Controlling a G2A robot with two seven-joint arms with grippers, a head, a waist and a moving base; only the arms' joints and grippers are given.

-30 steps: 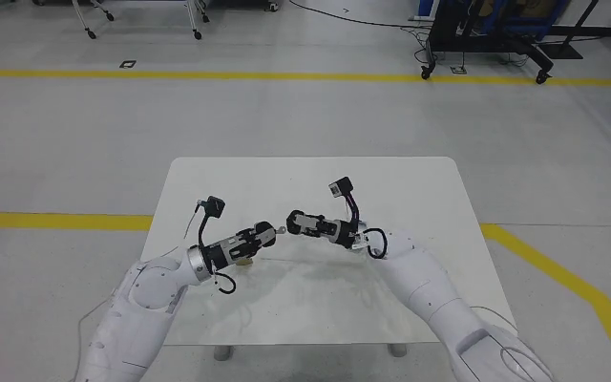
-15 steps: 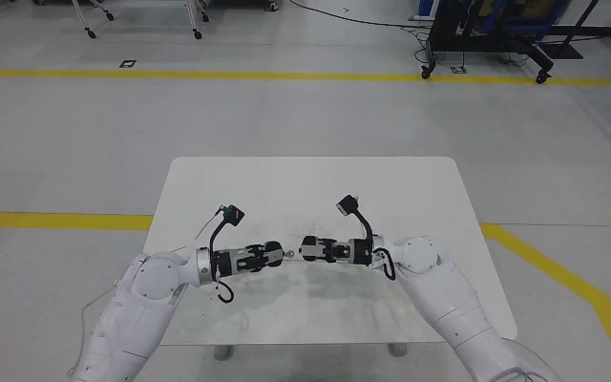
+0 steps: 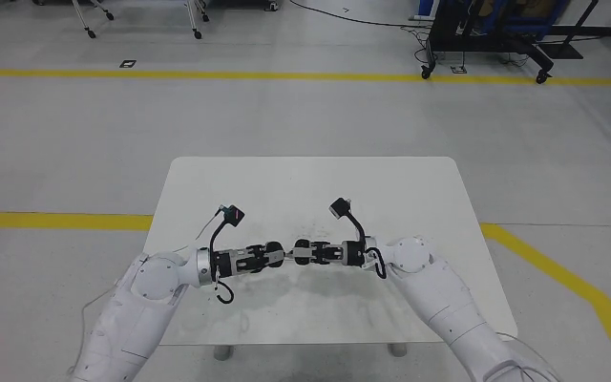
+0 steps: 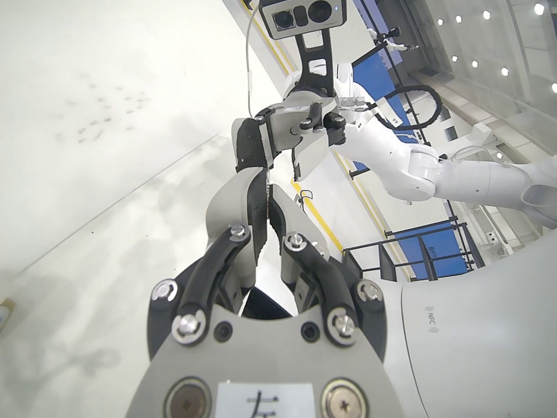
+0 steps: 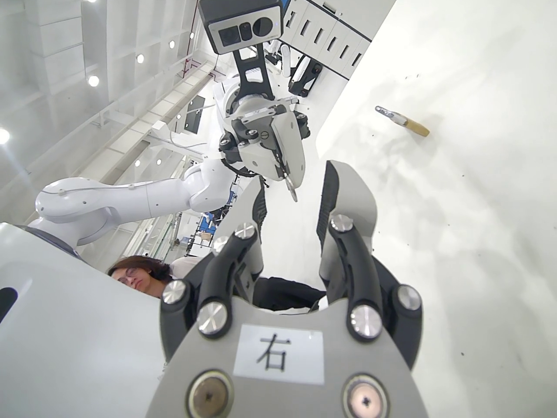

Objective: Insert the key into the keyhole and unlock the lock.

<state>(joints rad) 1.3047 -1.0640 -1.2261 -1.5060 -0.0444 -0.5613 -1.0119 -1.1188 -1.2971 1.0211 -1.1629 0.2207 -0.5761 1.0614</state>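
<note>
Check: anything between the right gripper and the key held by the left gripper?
Nothing visible. The key sticks out of the shut left gripper, pointing at the open right gripper. Between them there is just open air above the table.

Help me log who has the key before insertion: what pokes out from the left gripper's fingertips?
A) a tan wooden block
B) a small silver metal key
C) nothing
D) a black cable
B: the right wrist view shows a small silver metal key sticking out between the closed fingertips of the left gripper, held above the white table.
</note>
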